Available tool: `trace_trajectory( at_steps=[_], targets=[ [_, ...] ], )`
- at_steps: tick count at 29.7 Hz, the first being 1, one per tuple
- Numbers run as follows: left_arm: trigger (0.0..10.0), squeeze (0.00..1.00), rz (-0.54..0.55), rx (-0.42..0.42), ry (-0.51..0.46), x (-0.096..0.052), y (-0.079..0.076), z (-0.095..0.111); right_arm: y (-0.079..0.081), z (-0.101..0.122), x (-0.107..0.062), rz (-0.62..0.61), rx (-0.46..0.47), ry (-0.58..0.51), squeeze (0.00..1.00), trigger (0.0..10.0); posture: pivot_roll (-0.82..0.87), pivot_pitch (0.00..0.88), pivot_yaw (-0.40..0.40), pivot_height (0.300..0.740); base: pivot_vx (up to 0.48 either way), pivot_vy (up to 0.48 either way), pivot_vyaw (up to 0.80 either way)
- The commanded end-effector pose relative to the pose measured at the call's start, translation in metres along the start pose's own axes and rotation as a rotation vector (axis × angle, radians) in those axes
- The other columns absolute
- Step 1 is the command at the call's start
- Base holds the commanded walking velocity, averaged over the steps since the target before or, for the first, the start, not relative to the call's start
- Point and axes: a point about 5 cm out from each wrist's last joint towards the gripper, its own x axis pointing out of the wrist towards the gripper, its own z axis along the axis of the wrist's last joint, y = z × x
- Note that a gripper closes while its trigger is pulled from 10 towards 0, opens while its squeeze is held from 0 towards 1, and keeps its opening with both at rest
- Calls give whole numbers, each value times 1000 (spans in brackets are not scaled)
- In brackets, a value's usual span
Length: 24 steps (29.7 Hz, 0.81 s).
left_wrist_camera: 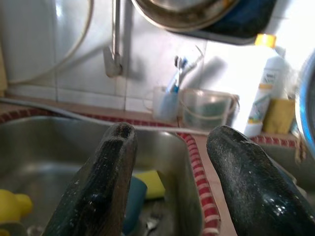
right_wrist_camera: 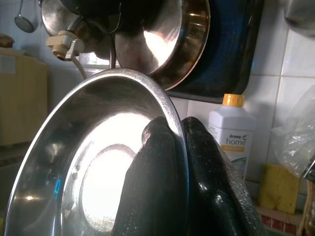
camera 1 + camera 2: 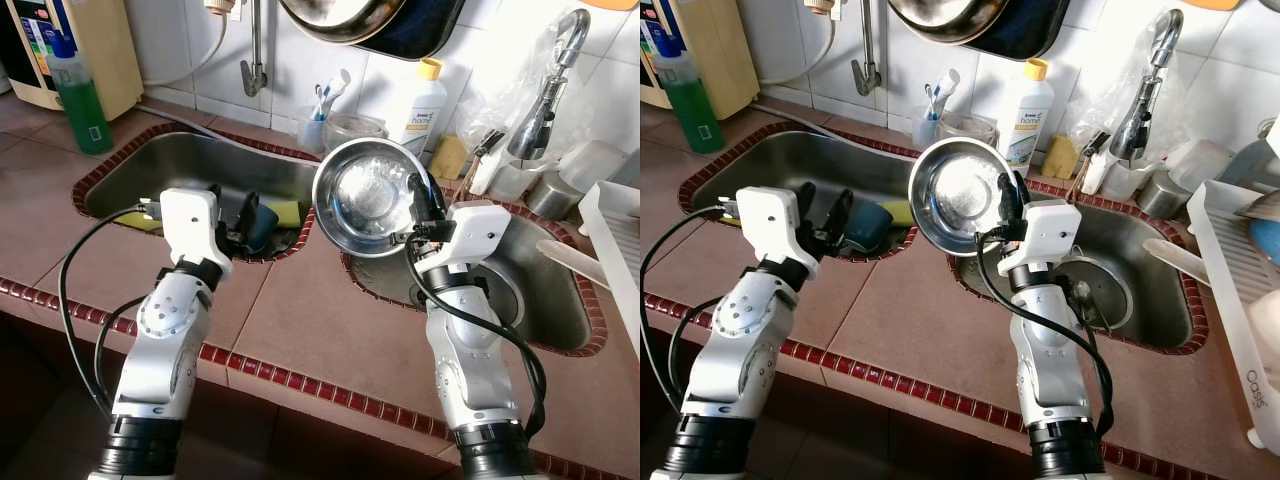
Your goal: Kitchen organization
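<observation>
Right end effector (image 3: 428, 212): pinched shut on the rim of the steel bowl (image 3: 368, 197), one finger inside the wall and one outside, as the right wrist view shows.
Steel bowl: held up in the air, tilted so its hollow faces the robot, hanging over the tiled divider between the left sink (image 3: 180, 165) and the right sink (image 3: 560, 300).
Grip point: at about 3 o'clock on the bowl's rim, so nearly all of the bowl lies toward 9 o'clock from the fingers.
Dish rack (image 3: 1230, 250): on the bench at 3 o'clock from the bowl, well apart, beyond the right sink.
Left end effector (image 3: 823, 222): fingers spread wide and holding nothing, hovering over the left sink near a blue cup (image 3: 868, 224) and a yellow sponge (image 3: 285, 213).
Nearer arm: the right one, which already has the bowl.
Likely next: I'd guess a swing toward the rack at 3 o'clock, bowl trailing behind the grip.
</observation>
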Motion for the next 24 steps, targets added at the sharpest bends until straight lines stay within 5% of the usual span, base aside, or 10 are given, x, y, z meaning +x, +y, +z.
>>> trace_trajectory(
  at_steps=[1,9,24],
  targets=[
    [10000,0,-17,-8,14,0,-4,-2,-1,2,-2,-9,-12,-15,0,10000,-125,0,-62,732,0,0,0],
    [10000,0,12,17,34,-4,6,-4,3,0,-5,-9,-11,-7,0,10000,-131,0,-50,732,0,0,0],
    [10000,0,30,36,52,-6,11,-6,4,-1,-8,0,-13,0,0,10000,-133,0,-50,732,0,329,0]
  ],
)
